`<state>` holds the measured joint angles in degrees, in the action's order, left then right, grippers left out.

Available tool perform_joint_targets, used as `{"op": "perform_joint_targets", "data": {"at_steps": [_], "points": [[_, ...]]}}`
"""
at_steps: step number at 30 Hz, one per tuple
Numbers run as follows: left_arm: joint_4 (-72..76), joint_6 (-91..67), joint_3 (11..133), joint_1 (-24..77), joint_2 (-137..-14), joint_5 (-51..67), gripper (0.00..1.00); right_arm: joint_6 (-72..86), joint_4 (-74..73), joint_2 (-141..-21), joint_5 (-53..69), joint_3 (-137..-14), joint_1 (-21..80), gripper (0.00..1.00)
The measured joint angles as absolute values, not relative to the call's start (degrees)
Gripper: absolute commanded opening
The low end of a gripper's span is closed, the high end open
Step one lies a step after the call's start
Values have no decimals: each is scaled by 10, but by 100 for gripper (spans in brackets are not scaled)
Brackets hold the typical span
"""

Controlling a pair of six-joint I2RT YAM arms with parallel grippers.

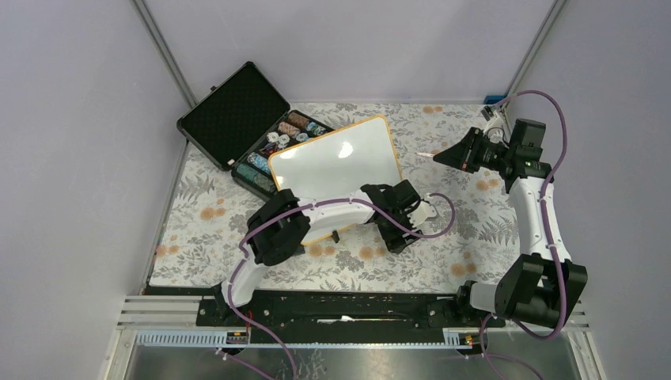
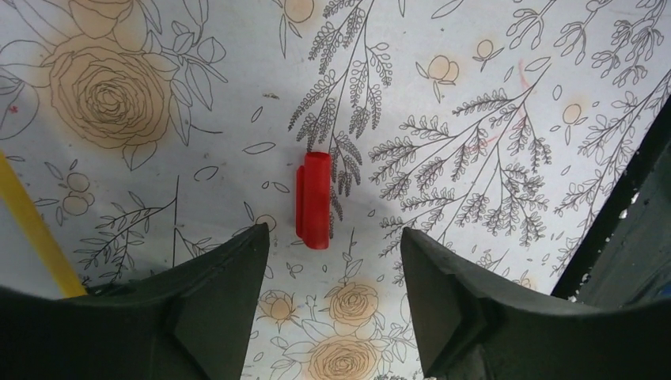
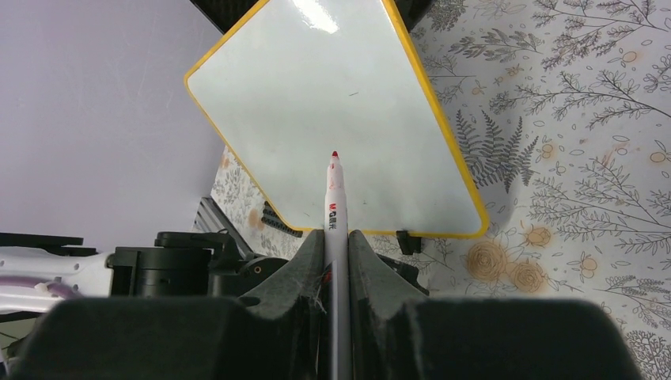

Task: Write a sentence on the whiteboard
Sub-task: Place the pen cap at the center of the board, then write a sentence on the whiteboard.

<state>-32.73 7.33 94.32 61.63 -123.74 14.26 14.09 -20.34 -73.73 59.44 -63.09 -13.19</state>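
Whiteboard (image 1: 336,166) on floral tablecloth (image 1: 443,253), grey walls (image 1: 79,119), left gripper (image 2: 334,234) apart over red cap (image 2: 313,199), right gripper (image 3: 336,234) clamped on marker (image 3: 335,194)

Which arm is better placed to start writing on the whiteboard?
Right. The right tool grips the uncapped marker, tip facing the blank whiteboard. The left tool is open, empty, above the red cap.
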Motion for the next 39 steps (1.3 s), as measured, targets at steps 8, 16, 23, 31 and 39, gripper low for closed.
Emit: {"op": "perform_joint_targets", "data": {"at_steps": [8, 16, 23, 31, 39], "points": [[-369, 93, 952, 607, -1183, 146, 99, 125, -223, -737, 594, -634, -132, 0], [-401, 123, 952, 529, -1037, 204, 99, 113, -238, -742, 590, -672, -127, 0], [-418, 117, 904, 370, -904, 269, 99, 81, -254, -769, 554, -719, -62, 0], [-426, 86, 789, 177, -775, 325, 99, 35, -274, -814, 482, -792, 92, 0], [-424, 60, 717, 22, -716, 373, 94, -19, -276, -875, 404, -875, 241, 0]]}}
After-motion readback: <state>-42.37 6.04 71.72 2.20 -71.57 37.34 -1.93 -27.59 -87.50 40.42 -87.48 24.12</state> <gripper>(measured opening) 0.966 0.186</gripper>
